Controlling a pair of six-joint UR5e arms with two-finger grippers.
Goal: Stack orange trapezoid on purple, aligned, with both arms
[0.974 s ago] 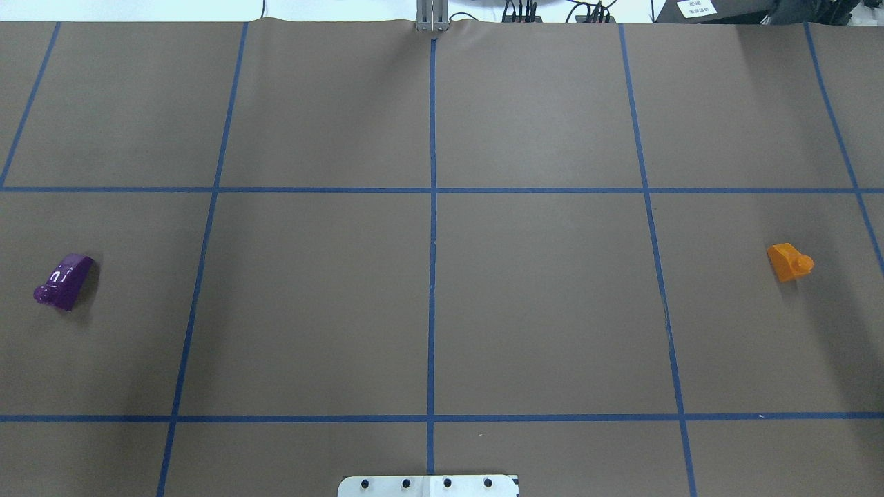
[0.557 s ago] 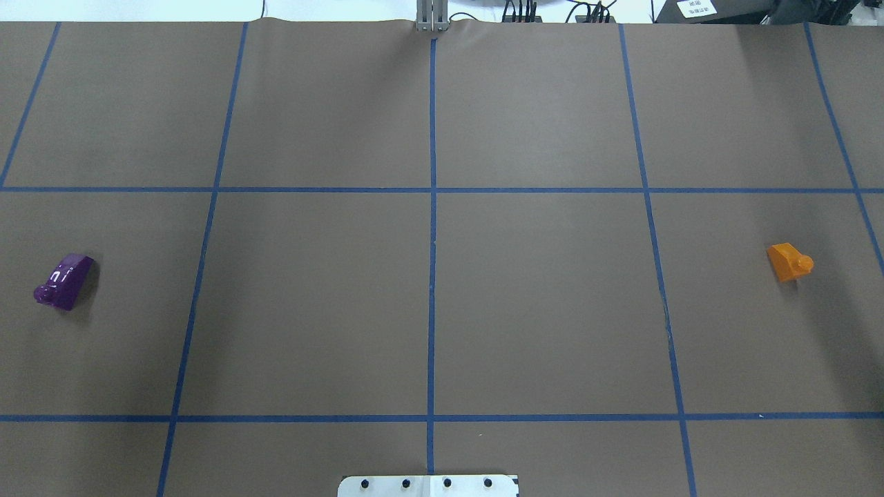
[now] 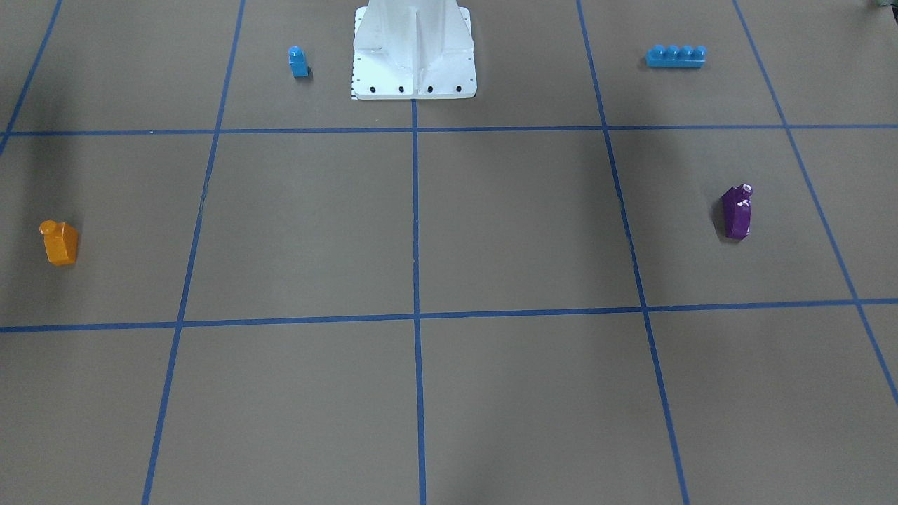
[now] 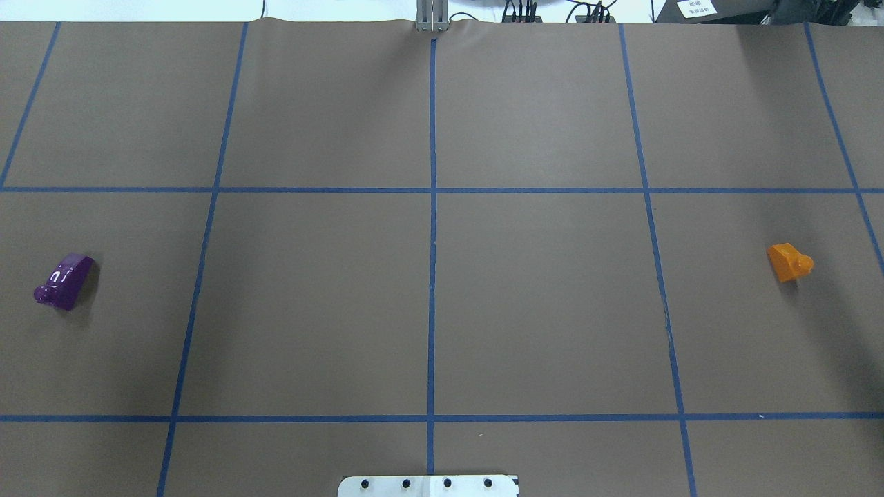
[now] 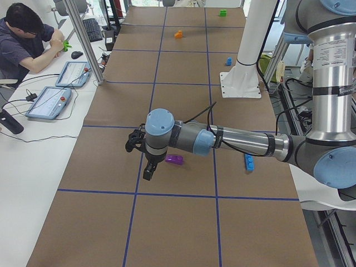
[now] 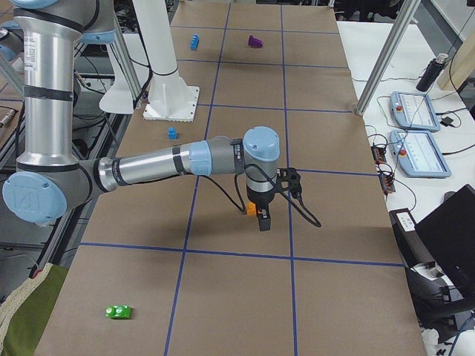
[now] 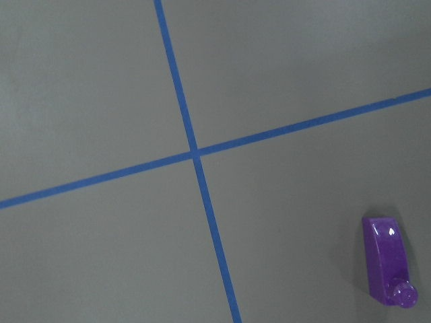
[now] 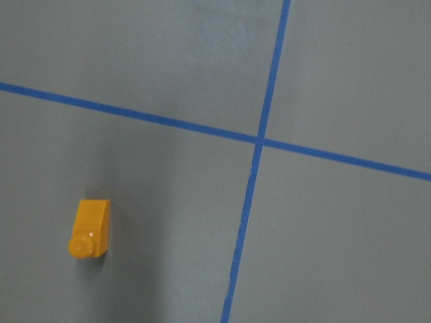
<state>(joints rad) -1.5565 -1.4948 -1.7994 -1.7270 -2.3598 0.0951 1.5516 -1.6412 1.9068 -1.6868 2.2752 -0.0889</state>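
The big brown table [image 4: 311, 310] is cut into squares by blue tape lines [image 4: 431, 276]. The left arm [image 5: 239, 142] reaches out low over one end of it. The right arm [image 6: 148, 169] reaches out low over the other end. A white base [image 3: 414, 49] stands in the middle of the robot's side of the table. A person [image 5: 25, 39] sits at a white desk beside the table. The left gripper [image 5: 148, 173] points down above the table, near the purple block [image 4: 63, 281] but apart from it. The right gripper [image 6: 263, 221] points down too, close by the orange trapezoid [image 4: 789, 262], which peeks out from behind it in the side view. Both grippers show only in the side views, so I cannot tell if their fingers are spread or squeezed together. A long blue brick [image 3: 675, 56] lies near the robot on the left arm's side. A small blue block [image 3: 298, 62] stands near the white base on the right arm's side. The purple block sits in the middle row of squares, far out on the robot's left. The orange trapezoid sits in the same row, far out on the robot's right, with its round stud up. The two are well apart.
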